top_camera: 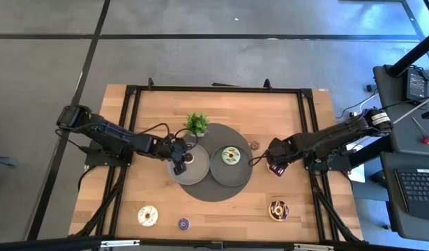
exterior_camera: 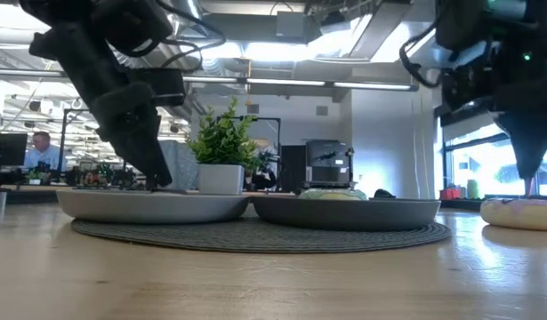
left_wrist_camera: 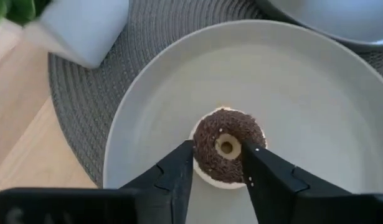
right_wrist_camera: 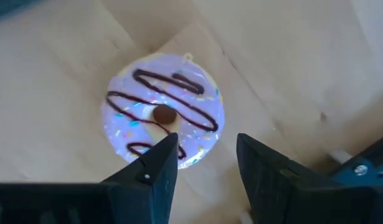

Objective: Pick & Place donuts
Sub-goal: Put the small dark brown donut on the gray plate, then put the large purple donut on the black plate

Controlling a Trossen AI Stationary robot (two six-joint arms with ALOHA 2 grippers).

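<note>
My left gripper [left_wrist_camera: 217,163] is open, low over the left grey plate [top_camera: 190,174]. Its fingers stand at either side of a chocolate-sprinkled donut [left_wrist_camera: 228,146] that lies flat in that plate. My right gripper [right_wrist_camera: 207,155] is open just above a lavender donut with dark drizzle [right_wrist_camera: 161,111], which lies flat on the wood right of the plates [top_camera: 277,169]. One finger hangs over the lavender donut's edge and the other over bare wood. A green donut [top_camera: 231,155] lies in the right plate. A cream donut [top_camera: 148,215], a tiny purple one [top_camera: 183,223], a dark sprinkled one [top_camera: 278,209] and a tiny brown one [top_camera: 254,146] lie on the table. My left gripper comes at the chocolate donut's rim [left_wrist_camera: 200,155] from above, slanting, with the donut flat in the plate. I cannot tell whether the fingers touch it.
A small potted plant [top_camera: 196,124] stands at the far edge of the round grey mat [top_camera: 207,194], close to my left gripper. Both plates sit side by side on the mat. Bare wood lies along the table's near and far edges.
</note>
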